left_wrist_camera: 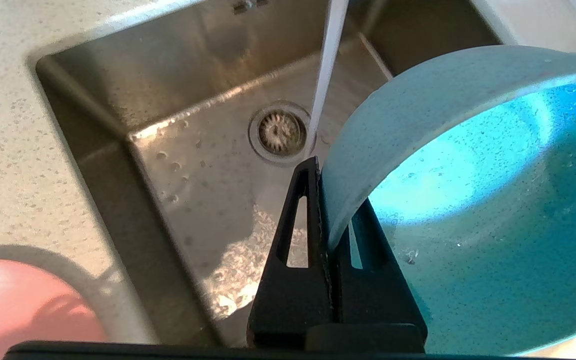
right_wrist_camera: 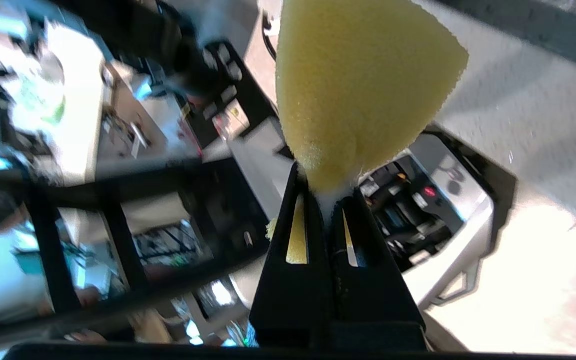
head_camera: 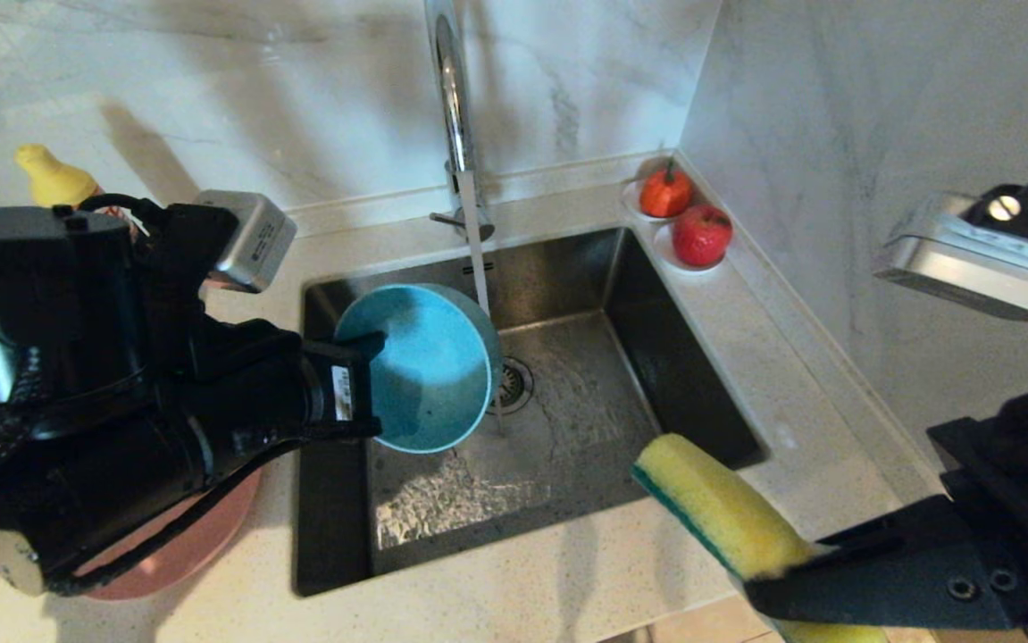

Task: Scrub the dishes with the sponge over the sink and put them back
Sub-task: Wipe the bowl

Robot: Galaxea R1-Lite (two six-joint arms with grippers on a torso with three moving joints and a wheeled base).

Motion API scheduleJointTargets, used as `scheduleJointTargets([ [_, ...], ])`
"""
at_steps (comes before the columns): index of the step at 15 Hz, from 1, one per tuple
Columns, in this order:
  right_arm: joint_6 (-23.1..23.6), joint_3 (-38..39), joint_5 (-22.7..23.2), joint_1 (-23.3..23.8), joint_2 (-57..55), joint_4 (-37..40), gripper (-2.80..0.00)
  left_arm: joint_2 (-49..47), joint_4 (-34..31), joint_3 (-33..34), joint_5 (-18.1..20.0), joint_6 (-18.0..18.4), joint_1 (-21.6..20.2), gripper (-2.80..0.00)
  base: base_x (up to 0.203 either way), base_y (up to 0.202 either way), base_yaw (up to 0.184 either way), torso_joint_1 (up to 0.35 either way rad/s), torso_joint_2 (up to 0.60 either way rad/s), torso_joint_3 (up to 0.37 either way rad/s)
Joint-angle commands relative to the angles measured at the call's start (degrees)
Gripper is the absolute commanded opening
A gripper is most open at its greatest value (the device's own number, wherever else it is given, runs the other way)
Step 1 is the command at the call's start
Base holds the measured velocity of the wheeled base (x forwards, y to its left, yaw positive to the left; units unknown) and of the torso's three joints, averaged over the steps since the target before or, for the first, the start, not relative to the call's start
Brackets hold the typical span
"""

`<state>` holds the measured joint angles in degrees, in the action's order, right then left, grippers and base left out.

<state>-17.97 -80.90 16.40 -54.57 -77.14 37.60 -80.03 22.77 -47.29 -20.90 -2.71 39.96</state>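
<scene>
Your left end effector [head_camera: 372, 344] is clamped on the rim of the teal bowl [head_camera: 424, 366], tilted over the sink [head_camera: 567, 429] beside the running water. Your right end effector [head_camera: 777, 572] pinches the sponge [head_camera: 714, 505] above the table's front edge, apart from the bowl. Scrubbing appears pending; the pink plate [head_camera: 183, 545] waits on the table.

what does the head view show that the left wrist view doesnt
Only the head view shows the right gripper clamping the sponge over the counter, the faucet and two red ornaments. The left wrist view shows the fingers pinching the rim closer up. Both show the left gripper holding the teal bowl over the sink, running water and the pink plate.
</scene>
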Motion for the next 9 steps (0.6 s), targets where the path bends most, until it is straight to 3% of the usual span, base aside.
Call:
scheduleJointTargets([
  [1,-1.9,-4.1,0.2,-0.2,-4.6,0.2,-2.80,-4.3,2.1,-1.9,-4.3,-1.9,2.4,-2.80,0.000,0.000,0.000,0.000,0.00,0.000],
  [6,-4.9,-6.8,0.3,-3.8,-8.1,-0.3,-2.80,-8.5,5.0,-4.3,-11.3,-4.8,6.2,-2.80,0.000,0.000,0.000,0.000,0.00,0.000],
  [9,-5.7,-8.5,0.3,-4.8,-11.0,-0.3,-2.80,-10.1,9.9,-4.3,-12.5,-5.3,6.4,-2.80,0.000,0.000,0.000,0.000,0.00,0.000],
])
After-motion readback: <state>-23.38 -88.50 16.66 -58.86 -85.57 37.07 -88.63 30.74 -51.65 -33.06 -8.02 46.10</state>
